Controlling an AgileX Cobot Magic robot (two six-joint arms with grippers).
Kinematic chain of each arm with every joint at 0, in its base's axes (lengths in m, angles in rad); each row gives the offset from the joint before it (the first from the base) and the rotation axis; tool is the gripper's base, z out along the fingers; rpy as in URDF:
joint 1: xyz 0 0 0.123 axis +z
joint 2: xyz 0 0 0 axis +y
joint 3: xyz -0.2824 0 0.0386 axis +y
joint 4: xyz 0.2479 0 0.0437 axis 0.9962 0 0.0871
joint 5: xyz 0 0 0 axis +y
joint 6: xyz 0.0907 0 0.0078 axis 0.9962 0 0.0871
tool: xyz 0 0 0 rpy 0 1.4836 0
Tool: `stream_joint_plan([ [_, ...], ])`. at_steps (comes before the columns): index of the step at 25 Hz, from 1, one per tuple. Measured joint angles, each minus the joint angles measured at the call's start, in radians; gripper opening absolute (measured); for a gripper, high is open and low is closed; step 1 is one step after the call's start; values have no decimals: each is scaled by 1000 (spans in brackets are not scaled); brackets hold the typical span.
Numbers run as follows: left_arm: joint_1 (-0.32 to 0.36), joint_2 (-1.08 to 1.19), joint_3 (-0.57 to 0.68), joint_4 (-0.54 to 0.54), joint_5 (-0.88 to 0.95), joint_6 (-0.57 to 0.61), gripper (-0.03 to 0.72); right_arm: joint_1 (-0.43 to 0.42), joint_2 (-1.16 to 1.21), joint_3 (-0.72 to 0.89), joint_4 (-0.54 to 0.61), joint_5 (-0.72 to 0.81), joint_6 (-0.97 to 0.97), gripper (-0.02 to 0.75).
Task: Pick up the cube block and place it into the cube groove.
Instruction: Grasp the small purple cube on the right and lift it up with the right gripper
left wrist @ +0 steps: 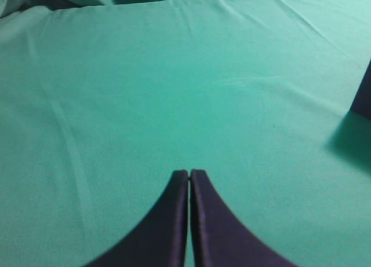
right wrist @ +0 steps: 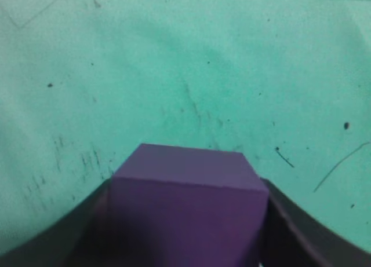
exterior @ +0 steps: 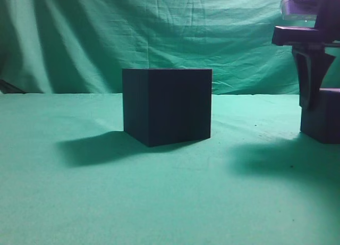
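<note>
The cube groove (exterior: 167, 106) is a large dark box standing mid-table on the green cloth; its top recess is hidden at this eye-level angle. Its edge also shows at the right border of the left wrist view (left wrist: 364, 96). The cube block (exterior: 323, 116) is at the far right edge, partly cut off. In the right wrist view the cube block (right wrist: 188, 206) looks purple and sits between the two dark fingers of my right gripper (right wrist: 188, 220), which press on its sides. I cannot tell whether it rests on the cloth. My left gripper (left wrist: 189, 173) is shut and empty over bare cloth.
Green cloth (exterior: 159, 192) covers the table and hangs as a backdrop (exterior: 159, 32). The right arm's body (exterior: 308, 22) hangs at the top right. The box and the arm cast shadows on the cloth to their left.
</note>
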Motion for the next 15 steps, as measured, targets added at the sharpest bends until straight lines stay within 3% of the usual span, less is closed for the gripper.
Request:
stream_joint_plan([
  [5,0,0,0,0,0,0,0,0,2,-58,-11,83,2,431],
  [10,0,0,0,0,0,0,0,14,2,-225,-8,233,-58,431],
  [15,0,0,0,0,0,0,0,147,-6,-410,22,334,-203,431],
])
